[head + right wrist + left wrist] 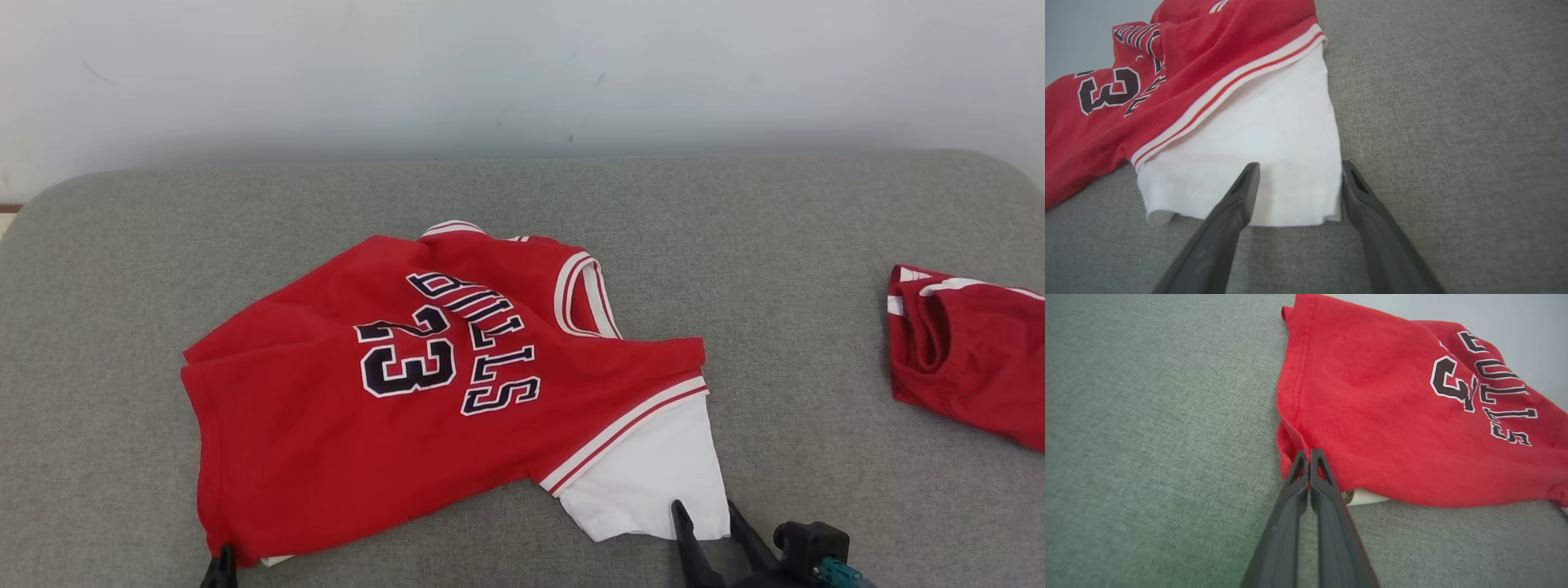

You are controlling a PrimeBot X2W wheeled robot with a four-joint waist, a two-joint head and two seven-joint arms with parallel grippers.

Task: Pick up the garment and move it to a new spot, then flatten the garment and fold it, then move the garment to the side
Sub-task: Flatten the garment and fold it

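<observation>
1. The big grey cloth-covered table (816, 245) takes up most of the head view, from left to right.
2. The red basketball jersey with dark letters and the number 23 (326, 441) lies crumpled at the middle and lower left of the head view. It is not flat.
3. A second red cloth with white stripes (971, 359) sits at the right edge, well apart from the jersey.
4. The jersey's white short sleeve (653, 474) sticks out at the lower middle.
5. The right gripper (1299, 166) is wide open at the sleeve's end. One finger is over the white cloth and the other is just beside its edge, on the table.
6. The left gripper (1309, 455) is closed tight at the jersey's bottom corner. It seems to pinch the red hem.
7. I think this is the first step, picking the jersey up.
8. Next, the right gripper needs to go down and squeeze the sleeve. Then both arms can lift together, so the jersey hangs even and does not slip.
</observation>
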